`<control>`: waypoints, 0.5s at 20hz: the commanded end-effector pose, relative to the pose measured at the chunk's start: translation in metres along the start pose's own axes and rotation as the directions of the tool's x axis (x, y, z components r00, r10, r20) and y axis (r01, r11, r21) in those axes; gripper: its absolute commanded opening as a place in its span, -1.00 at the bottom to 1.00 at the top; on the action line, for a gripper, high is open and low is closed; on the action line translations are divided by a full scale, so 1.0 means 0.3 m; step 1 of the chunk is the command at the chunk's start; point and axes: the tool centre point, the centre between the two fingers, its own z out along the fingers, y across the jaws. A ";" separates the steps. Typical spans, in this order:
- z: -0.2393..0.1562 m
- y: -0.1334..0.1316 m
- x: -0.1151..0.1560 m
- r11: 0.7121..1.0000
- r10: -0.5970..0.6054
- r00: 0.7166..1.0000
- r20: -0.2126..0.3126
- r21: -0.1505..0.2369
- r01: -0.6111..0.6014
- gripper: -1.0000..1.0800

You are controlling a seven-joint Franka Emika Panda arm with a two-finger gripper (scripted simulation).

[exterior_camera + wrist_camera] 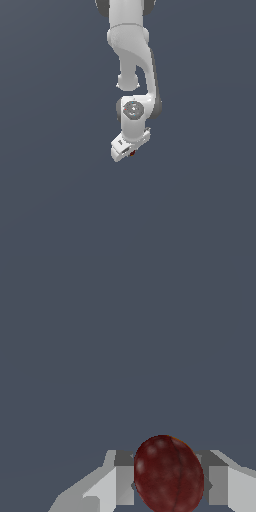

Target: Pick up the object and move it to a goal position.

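Note:
The dark red ball (168,476) sits between my two grey fingers (125,485), which touch it on both sides in the wrist view. In the exterior view only a small red speck of the ball (132,153) shows under the white hand. My gripper (130,151) hangs below the white arm near the middle of the exterior view, tilted, and is shut on the ball. Most of the ball is hidden by the hand in the exterior view. No goal marker shows in either view.
A plain dark grey-blue surface (50,190) fills both views. The white arm (131,45) comes down from the top middle of the exterior view. No other objects or edges show.

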 end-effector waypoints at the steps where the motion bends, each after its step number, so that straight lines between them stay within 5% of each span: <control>1: -0.028 -0.078 0.020 1.000 -0.002 1.000 -0.001 0.000 0.002 -1.00; 10: -0.139 -0.386 0.100 1.000 -0.002 1.000 -0.001 -0.001 0.002 -1.00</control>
